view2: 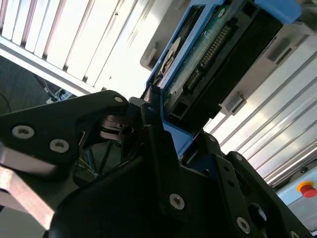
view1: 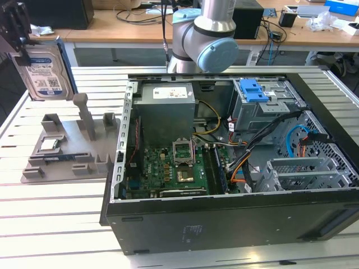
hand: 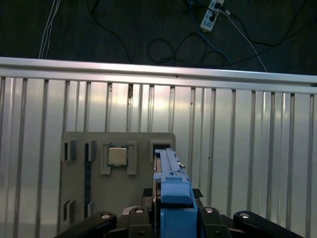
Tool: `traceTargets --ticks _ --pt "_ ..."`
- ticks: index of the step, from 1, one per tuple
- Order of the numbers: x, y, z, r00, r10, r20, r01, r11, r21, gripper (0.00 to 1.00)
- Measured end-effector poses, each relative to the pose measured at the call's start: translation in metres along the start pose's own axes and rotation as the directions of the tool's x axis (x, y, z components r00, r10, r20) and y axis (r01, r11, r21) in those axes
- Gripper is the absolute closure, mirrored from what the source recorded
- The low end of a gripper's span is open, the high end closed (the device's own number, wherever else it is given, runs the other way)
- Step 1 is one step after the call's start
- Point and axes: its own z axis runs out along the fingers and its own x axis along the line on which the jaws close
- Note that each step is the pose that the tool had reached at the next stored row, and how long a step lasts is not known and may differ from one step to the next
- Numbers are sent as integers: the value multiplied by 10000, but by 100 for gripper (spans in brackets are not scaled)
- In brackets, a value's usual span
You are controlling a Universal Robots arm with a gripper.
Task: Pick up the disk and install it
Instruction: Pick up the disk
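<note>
End effector [view2: 166,124] clamps the disk [view1: 47,70] by one edge, ten o'clock of the case [view1: 224,224]; thin grip, it might slip or twist.

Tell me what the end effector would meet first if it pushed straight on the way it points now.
Most likely the grey fixture tray. The end effector is shut on the disk and points down at the tray, beside the CPU chip; the gap is hard to judge.
</note>
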Motion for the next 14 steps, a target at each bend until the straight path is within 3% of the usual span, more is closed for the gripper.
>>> traceTargets --ticks 14 --pt "-4 7 -175 10000 0 -1 0 10000 0 63"
